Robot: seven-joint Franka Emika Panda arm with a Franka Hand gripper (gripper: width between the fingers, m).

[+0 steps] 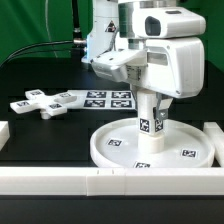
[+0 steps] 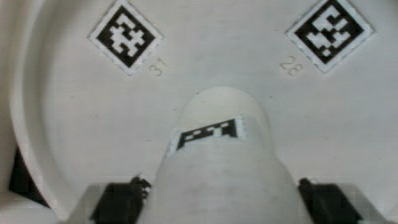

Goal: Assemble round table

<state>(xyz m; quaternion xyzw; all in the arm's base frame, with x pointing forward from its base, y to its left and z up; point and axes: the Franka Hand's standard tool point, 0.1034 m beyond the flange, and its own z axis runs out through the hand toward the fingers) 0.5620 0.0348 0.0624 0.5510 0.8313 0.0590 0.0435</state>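
The white round disc (image 1: 105, 141) lies flat on the black table, tags facing up. The short cylindrical post (image 1: 148, 120) stands upright on its middle. My gripper (image 1: 148, 96) comes down from above and grips the top of the post. In the wrist view the post (image 2: 222, 140) runs between my two dark fingers (image 2: 125, 200), which press against its sides, above the disc's tagged face (image 2: 214, 50). My gripper (image 2: 224, 200) is shut on the post. The cross-shaped four-armed piece (image 1: 45, 102) lies loose on the table at the exterior view's left.
The marker board (image 1: 108, 98) lies flat behind the disc. A long white border rail (image 1: 110, 178) runs along the front, with shorter rail pieces at the right (image 1: 215, 135) and left (image 1: 3, 130). Black cables hang at the back.
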